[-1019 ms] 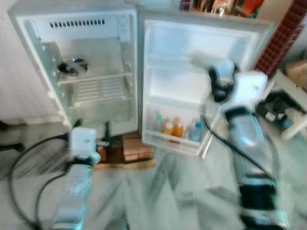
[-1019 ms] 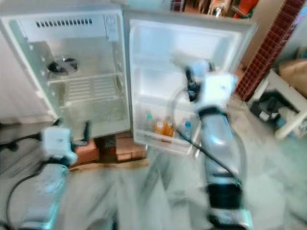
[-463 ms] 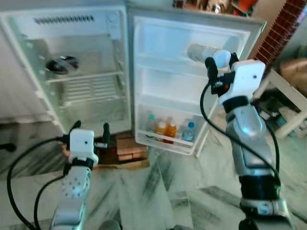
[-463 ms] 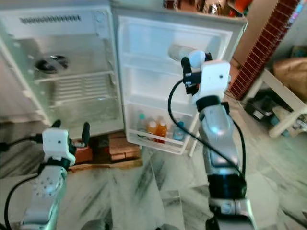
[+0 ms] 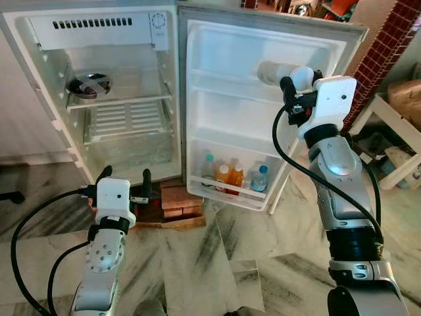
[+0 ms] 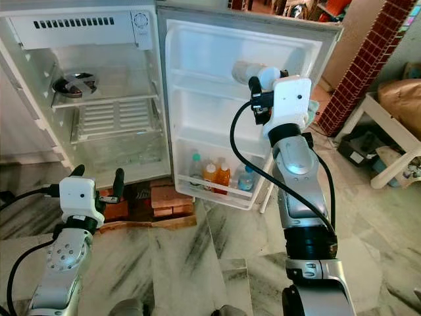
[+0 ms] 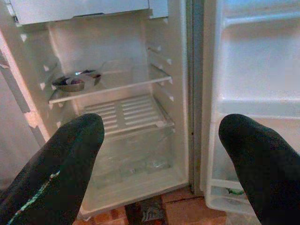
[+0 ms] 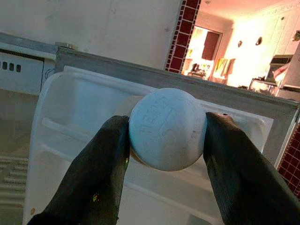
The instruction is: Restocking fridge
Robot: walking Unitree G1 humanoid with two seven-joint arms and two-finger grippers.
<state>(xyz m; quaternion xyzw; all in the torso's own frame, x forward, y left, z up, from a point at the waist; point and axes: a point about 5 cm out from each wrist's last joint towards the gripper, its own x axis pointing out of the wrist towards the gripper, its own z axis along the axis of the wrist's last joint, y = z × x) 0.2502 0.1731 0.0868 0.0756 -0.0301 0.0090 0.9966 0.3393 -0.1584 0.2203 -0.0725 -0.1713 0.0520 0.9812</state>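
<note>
A small white fridge [image 5: 125,39] stands open, its door [image 5: 217,125] swung to the right. My right gripper [image 5: 301,79] is raised in front of the door's upper shelf, shut on a pale bottle [image 5: 273,70] that lies horizontal. In the right wrist view the white cap [image 8: 167,129] sits clamped between both fingers [image 8: 101,173]. Several drink bottles [image 5: 231,178] stand in the door's bottom shelf. A steel bowl [image 5: 88,84] rests on the top inner shelf. My left gripper [image 5: 126,176] hangs low before the fridge, open and empty.
Bricks [image 5: 174,201] prop the fridge off the marble floor [image 5: 217,263]. A red brick pillar [image 5: 385,46] and a white bench [image 5: 395,122] with clutter stand to the right. Black cables [image 5: 26,224] loop beside my left arm.
The picture has gone from blurred to sharp as the camera shifted and settled. The right gripper still holds the bottle at the upper door shelf; the left gripper stays low and open.
</note>
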